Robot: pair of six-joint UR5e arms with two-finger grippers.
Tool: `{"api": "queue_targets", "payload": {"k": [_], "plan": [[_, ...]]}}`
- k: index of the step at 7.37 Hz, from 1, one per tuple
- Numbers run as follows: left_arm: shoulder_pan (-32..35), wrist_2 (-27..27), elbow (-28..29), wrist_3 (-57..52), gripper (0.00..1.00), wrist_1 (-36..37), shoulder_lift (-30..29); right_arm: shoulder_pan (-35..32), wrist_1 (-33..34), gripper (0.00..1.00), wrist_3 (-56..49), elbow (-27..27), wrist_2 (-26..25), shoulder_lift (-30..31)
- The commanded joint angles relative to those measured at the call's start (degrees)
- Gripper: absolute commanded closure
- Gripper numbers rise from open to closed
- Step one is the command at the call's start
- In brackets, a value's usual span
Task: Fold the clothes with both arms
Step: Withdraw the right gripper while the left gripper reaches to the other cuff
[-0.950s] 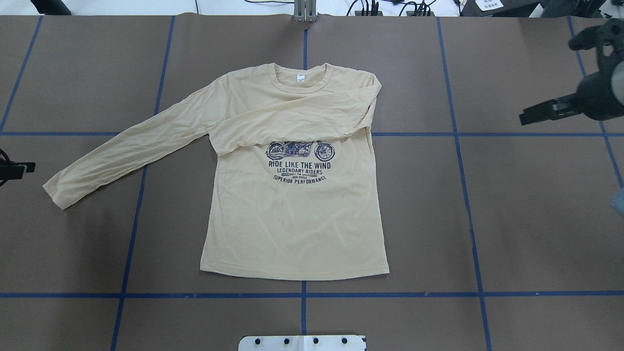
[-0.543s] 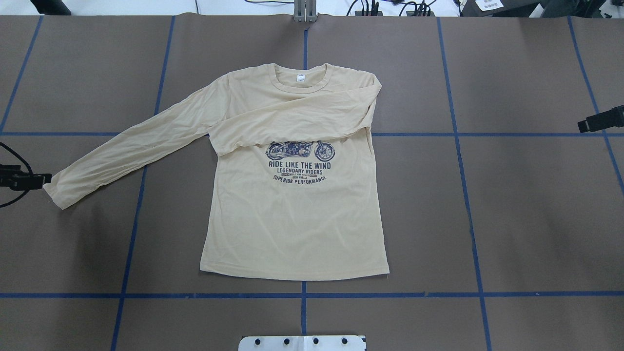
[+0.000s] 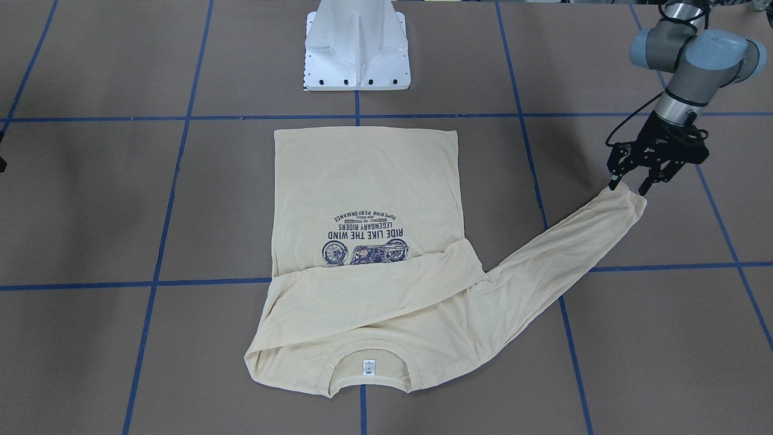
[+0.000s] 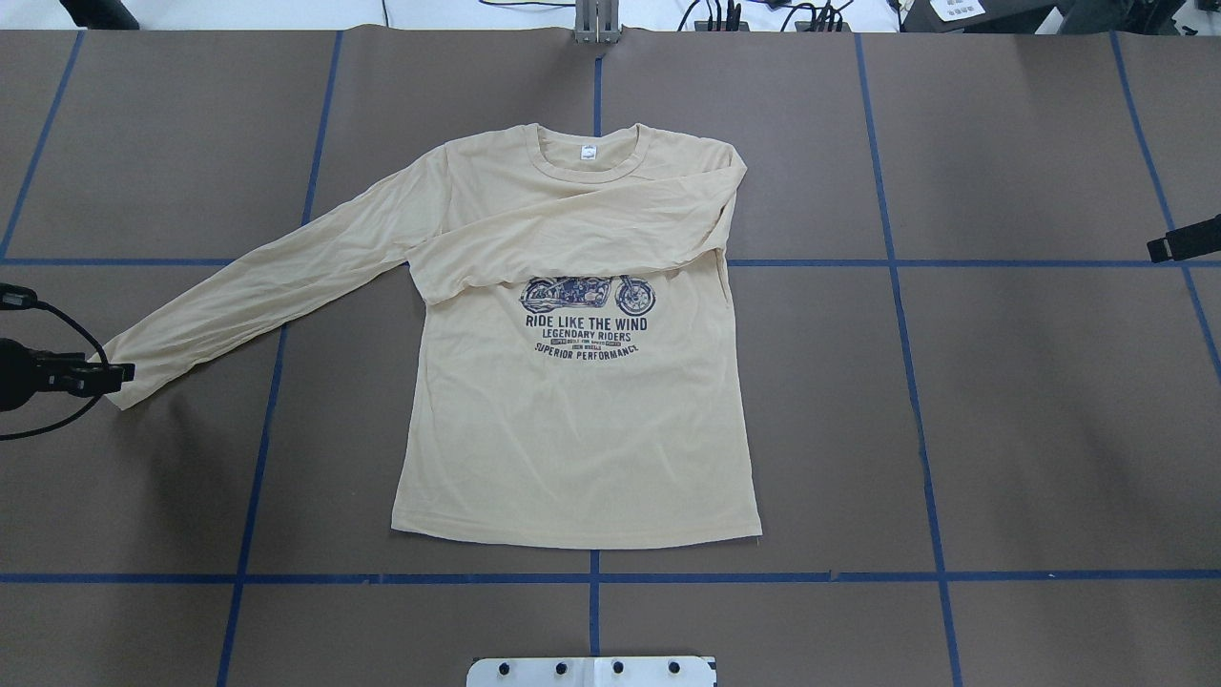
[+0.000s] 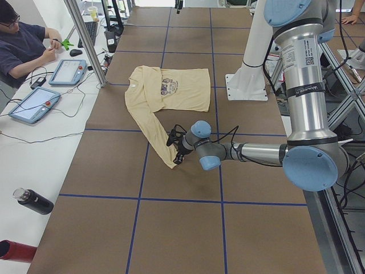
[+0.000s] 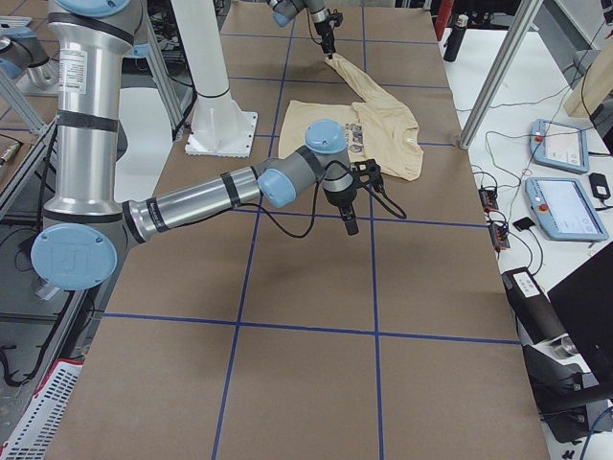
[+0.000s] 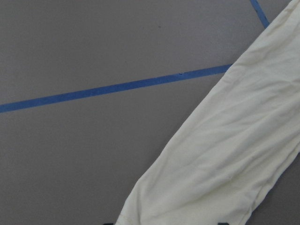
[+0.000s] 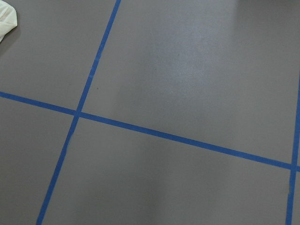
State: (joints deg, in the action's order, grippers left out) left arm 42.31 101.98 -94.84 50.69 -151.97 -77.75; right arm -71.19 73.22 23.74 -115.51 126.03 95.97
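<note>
The cream-yellow shirt (image 4: 572, 429) lies flat and face up on the brown table, neck at the far side. One sleeve is folded across the chest (image 4: 572, 239). The other sleeve (image 4: 267, 286) stretches out toward my left arm. My left gripper (image 3: 628, 187) is open, with a finger on each side of that sleeve's cuff (image 3: 625, 202). In the left wrist view the sleeve (image 7: 225, 164) runs down between the two fingertips at the bottom edge. My right gripper (image 4: 1156, 251) pokes in at the right edge, far from the shirt; its fingers are wide open.
Blue tape lines (image 4: 897, 286) grid the table. The white pedestal base (image 3: 357, 48) stands just behind the shirt's hem. A person (image 5: 23, 45) sits at a side desk with tablets (image 5: 68, 71). A black bottle (image 5: 34, 201) stands on that desk.
My left gripper has moved in from the left edge until it is over the sleeve cuff. My right arm has drawn back to the right edge of the overhead view.
</note>
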Motion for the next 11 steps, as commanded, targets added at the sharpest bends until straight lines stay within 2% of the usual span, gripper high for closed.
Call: {"api": "queue_targets", "payload": {"k": [1, 4, 5, 6, 7, 9, 10, 11], "plan": [[-1.88, -0.38, 0.01, 0.02, 0.44, 0.01, -0.03, 0.0, 0.0, 0.01, 0.0, 0.02, 0.01, -0.08], [-2.15, -0.9, 0.09, -0.24, 0.52, 0.01, 0.76, 0.0, 0.0, 0.01, 0.35, 0.02, 0.01, -0.26], [-2.15, -1.43, 0.09, -0.33, 0.64, 0.01, 0.94, 0.0, 0.0, 0.01, 0.35, 0.02, 0.01, -0.26], [-2.15, -1.52, 0.18, -0.33, 0.94, 0.01, 1.02, 0.0, 0.0, 0.01, 0.43, -0.07, 0.01, -0.34], [-2.15, -1.61, 0.09, -0.42, 1.0, 0.01, 1.03, 0.0, 0.0, 0.01, 0.43, -0.07, 0.01, -0.35], [-2.06, -1.44, -1.04, -1.2, 1.0, 0.19, 0.94, 0.0, 0.0, 0.01, 0.43, -0.07, 0.01, -0.35], [-1.62, -0.39, -3.49, -2.34, 1.0, 1.14, 1.02, 0.08, 0.0, 0.01, 0.43, 0.02, 0.01, -0.52], [-1.27, 1.53, -7.43, -2.44, 1.0, 5.42, 0.07, 0.08, 0.0, 0.0, 0.43, 0.1, 0.01, -0.61]]}}
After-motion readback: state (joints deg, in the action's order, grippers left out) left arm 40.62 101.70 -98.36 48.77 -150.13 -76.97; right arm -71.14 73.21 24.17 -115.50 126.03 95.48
